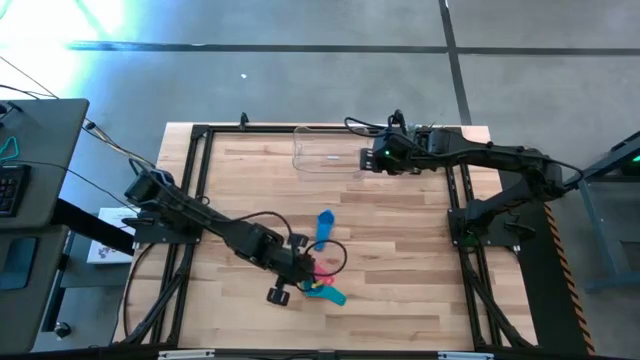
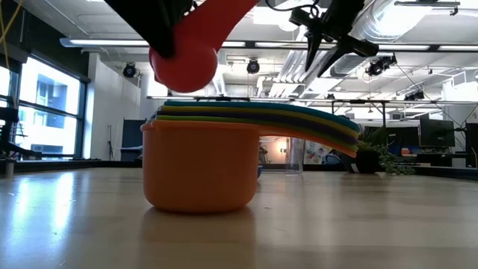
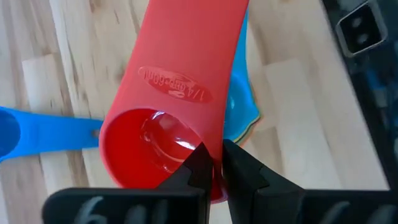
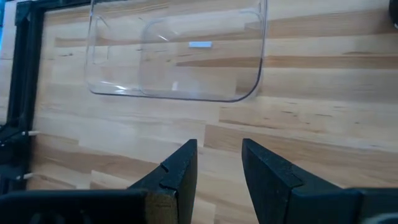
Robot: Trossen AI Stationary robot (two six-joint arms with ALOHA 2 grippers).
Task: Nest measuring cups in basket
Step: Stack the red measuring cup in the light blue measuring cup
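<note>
red plastic is filling the left wrist view: the left gripper (image 3: 212,163) is pinching the rim of the red measuring cup (image 3: 168,118), holding it above the nested stack of cups (image 2: 224,161) at about 6 o'clock on the tabletop (image 1: 400,260). a blue measuring cup (image 1: 324,228) is lying alone just toward 12 o'clock from the stack. the clear basket (image 1: 325,150) is sitting at 12 o'clock, near the far edge. the right gripper (image 4: 217,165) is hovering just beside the basket, toward 3 o'clock, its fingers narrowly parted and gripping nothing.
</note>
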